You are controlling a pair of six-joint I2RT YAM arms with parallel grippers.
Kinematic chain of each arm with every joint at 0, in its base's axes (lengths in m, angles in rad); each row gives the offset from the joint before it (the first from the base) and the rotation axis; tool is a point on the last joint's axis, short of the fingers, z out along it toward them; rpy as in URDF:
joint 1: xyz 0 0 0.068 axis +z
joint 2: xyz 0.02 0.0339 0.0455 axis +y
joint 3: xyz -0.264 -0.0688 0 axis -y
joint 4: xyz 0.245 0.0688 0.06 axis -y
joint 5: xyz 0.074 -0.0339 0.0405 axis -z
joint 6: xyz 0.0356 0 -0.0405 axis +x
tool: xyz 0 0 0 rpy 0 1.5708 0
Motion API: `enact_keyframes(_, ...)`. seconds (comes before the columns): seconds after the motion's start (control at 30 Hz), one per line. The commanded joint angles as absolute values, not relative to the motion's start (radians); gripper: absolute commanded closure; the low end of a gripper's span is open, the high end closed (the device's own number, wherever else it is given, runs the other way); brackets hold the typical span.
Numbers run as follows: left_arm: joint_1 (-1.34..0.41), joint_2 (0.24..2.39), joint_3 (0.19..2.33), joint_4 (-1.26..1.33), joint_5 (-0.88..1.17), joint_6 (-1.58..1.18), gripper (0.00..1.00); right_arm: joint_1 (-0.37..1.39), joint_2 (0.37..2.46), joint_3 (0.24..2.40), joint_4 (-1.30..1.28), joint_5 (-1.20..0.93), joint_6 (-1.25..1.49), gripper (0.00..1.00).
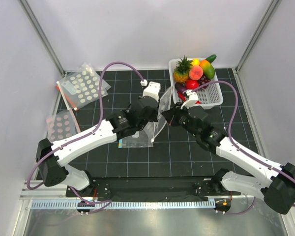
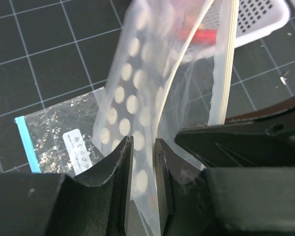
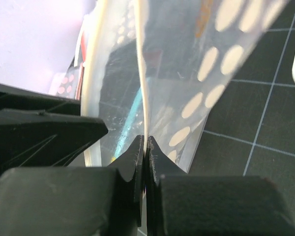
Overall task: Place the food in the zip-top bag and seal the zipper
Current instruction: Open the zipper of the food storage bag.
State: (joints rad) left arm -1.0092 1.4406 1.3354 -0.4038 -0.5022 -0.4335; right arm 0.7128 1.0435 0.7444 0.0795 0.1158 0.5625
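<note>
Seen from above, a black gridded mat (image 1: 187, 147) covers the table between white walls. At far left two flat dotted bags (image 1: 82, 86) lie on it, one behind the other, well apart from the grippers. The left arm reaches from the near left corner toward the middle. There the left gripper (image 2: 142, 142) meets the zip-top bag (image 1: 160, 115), a clear bag printed with white dots, raised on edge between the two grippers. In the left wrist view its jaws stand a little apart, with one dotted wall of the bag running down through the gap. Whether the pads touch the film is hard to tell, but they do not clamp it. Beneath the raised bag, flat on the mat, lies a plain clear bag (image 2: 59, 137) with a blue edge strip and a small white label. The dotted bag's mouth is parted: the zipper (image 3: 141, 73) shows as two pale strips bowed away from each other. The right gripper (image 3: 144, 140), coming in from the near right, is pinched tight on one of those strips, the plastic caught between its closed jaws. Just beyond it, to the right and toward the back of the mat, sits a white slotted basket (image 1: 212, 96). All the food lies in it: the pineapple (image 1: 182, 73) at the back left, the red fruit (image 1: 191, 84) near the middle, the eggplant (image 1: 180, 88) and the chili pepper (image 1: 188, 97) toward the front left, among other toy fruit (image 1: 206, 70)
</note>
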Motion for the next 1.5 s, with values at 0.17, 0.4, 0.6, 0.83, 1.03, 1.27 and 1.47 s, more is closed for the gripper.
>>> enact_keyframes(0.17, -1.006, 1.494, 1.397, -0.425, -0.588, -0.393, 0.72, 0.736, 1.032, 0.784, 0.081, 0.104, 0.525, 0.99)
enact_keyframes(0.4, -1.006, 1.535, 1.411, -0.420, -0.512, -0.399, 0.73, 0.738, 1.028, 0.779, 0.078, 0.121, 0.523, 0.99)
enact_keyframes(0.6, -1.006, 1.529, 1.414, -0.440, -0.560, -0.387, 1.00, 0.736, 1.023, 0.775, 0.072, 0.147, 0.526, 0.99)
enact_keyframes(0.83, -1.006, 1.525, 1.482, -0.590, -0.833, -0.374, 1.00, 0.736, 1.063, 0.772, 0.060, 0.229, 0.551, 0.86)
enact_keyframes(1.03, -1.009, 1.571, 1.565, -0.759, -0.957, -0.377, 1.00, 0.736, 1.149, 0.788, 0.081, 0.235, 0.560, 0.84)
enact_keyframes(1.27, -1.020, 1.629, 1.623, -0.876, -1.016, -0.397, 1.00, 0.736, 1.181, 0.795, 0.086, 0.262, 0.555, 0.80)
enact_keyframes(1.47, -1.020, 1.626, 1.591, -0.804, -0.910, -0.377, 0.99, 0.736, 1.184, 0.790, 0.087, 0.279, 0.540, 0.79)
